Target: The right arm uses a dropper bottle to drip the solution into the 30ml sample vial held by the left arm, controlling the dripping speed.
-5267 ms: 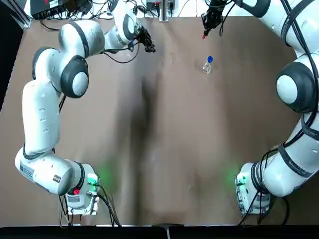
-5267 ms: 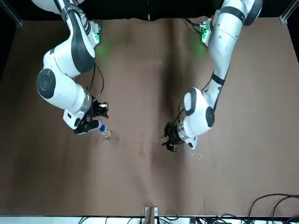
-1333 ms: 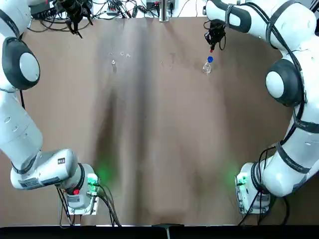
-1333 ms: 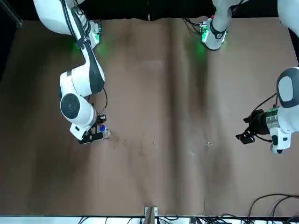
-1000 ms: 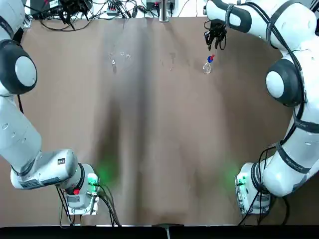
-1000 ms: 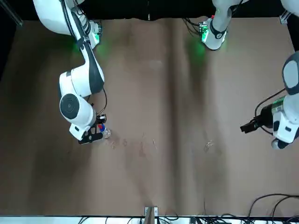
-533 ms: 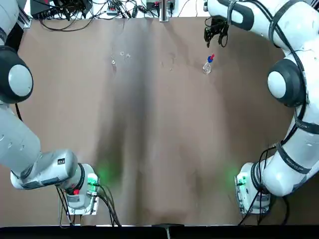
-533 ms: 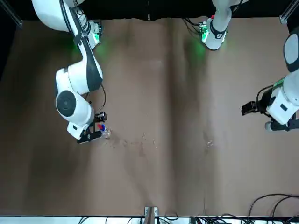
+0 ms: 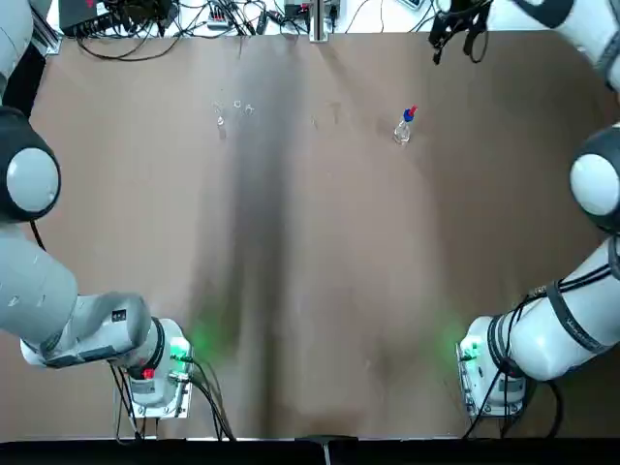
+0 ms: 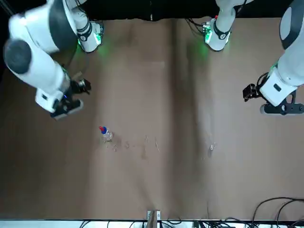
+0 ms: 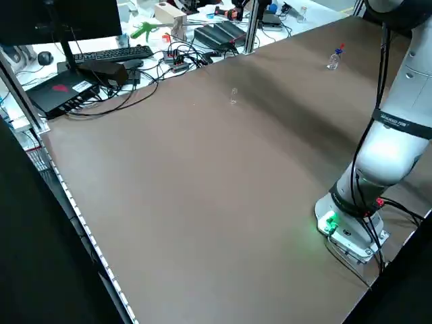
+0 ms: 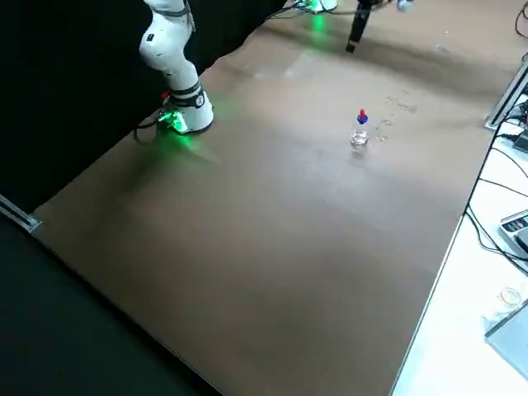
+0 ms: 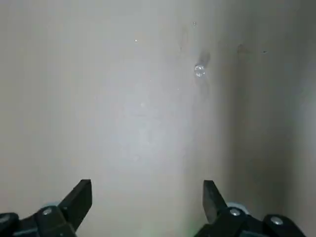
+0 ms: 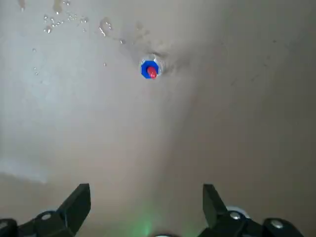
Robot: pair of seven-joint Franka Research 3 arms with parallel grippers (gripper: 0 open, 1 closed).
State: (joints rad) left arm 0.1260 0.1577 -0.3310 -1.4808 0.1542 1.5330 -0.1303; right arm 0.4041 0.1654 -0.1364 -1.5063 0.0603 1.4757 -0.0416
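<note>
Black fingers on your right claw (image 14: 146, 190) stand wide apart with nothing between them. Below that claw and off to its left, clear of its grip, your bottle (image 14: 157, 61) stands upright on the brown table (image 9: 329, 271), red bulb (image 14: 152, 72) up and blue collar (image 14: 144, 69) beneath. Expect it to be light and easy to tip; the bulb is probably soft, so a pinch there may waste solution. To lift the dropper, take it by the firm collar, squarely, and save the gentle squeeze for dripping.

Well apart from the bottle, your left claw (image 13: 147, 183) is likewise spread and empty. The clear vial (image 13: 199, 70) sits on the table below it, free of both fingers. It looks slick, light and, if glass, fragile; close slowly around the side wall, below the mouth, and keep it upright. Water-like drops (image 14: 48, 29) lie near the bottle, so you may find wet surfaces slipping. Farther off, beyond the table, cables (image 9: 160, 48) are tangled.
</note>
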